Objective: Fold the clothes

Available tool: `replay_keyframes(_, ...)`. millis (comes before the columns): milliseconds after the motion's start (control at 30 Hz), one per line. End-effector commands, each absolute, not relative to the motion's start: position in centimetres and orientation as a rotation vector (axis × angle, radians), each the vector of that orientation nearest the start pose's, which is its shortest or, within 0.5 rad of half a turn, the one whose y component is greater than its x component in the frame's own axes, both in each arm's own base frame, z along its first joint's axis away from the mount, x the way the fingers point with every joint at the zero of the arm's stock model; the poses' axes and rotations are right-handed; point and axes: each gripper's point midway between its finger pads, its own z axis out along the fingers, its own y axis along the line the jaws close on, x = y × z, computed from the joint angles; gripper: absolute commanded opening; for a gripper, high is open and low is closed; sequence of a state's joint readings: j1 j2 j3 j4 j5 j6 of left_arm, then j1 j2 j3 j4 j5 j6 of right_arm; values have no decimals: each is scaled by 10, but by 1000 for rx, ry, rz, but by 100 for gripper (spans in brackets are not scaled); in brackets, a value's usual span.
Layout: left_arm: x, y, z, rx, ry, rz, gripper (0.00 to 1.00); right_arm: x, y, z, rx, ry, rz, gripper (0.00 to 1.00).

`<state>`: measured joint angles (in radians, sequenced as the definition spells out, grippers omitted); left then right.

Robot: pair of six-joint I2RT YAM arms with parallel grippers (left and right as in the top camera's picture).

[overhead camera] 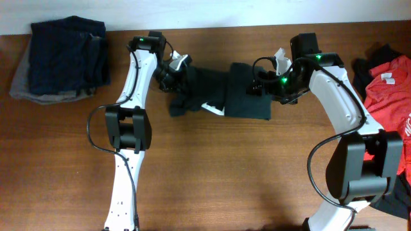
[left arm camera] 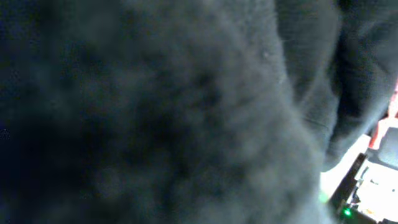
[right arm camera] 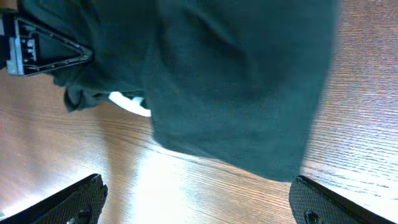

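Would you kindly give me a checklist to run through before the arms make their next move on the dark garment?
1. Left gripper shut on the dark garment at its left end: ok.
2. How many layers it pinches: cannot tell, fabric fills the left wrist view.
3. Right gripper gripping the right end: not ok, jaws open well above the garment.
4. Dark garment lying flat: not ok, bunched near the left gripper.
5. Folded stack and red garment apart from it: ok.
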<state>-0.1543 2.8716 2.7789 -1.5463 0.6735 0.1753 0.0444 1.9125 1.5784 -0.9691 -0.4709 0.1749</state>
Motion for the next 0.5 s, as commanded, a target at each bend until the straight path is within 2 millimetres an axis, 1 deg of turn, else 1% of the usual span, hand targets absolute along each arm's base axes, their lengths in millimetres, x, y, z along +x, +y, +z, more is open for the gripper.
replay_keyframes(0, 496, -121, -5, 273, 3125, -723, 1, 416, 88, 114, 93, 2855, 661, 99)
replay_keyframes(100, 500, -91, 1, 191, 3147, -598, 1, 416, 88, 113, 94, 2857, 655, 99)
replay_keyframes(167, 502, -74, 9, 163, 3146, -538, 1, 417, 88, 112, 93, 2855, 654, 99)
replay_keyframes(200, 503, -64, 16, 146, 3142, -501, 1, 419, 87, 112, 92, 2850, 652, 99)
replay_keyframes(233, 504, -59, 21, 139, 3135, -482, 1, 420, 87, 112, 90, 2844, 649, 99)
replay_keyframes(333, 513, -55, 37, 139, 3080, -461, 1, 426, 87, 112, 88, 2821, 648, 99)
replay_keyframes(367, 516, -56, 45, 146, 3053, -457, 1, 428, 88, 111, 91, 2810, 648, 99)
replay_keyframes(467, 519, -65, 59, 177, 3015, -450, 1, 431, 88, 109, 93, 2798, 648, 99)
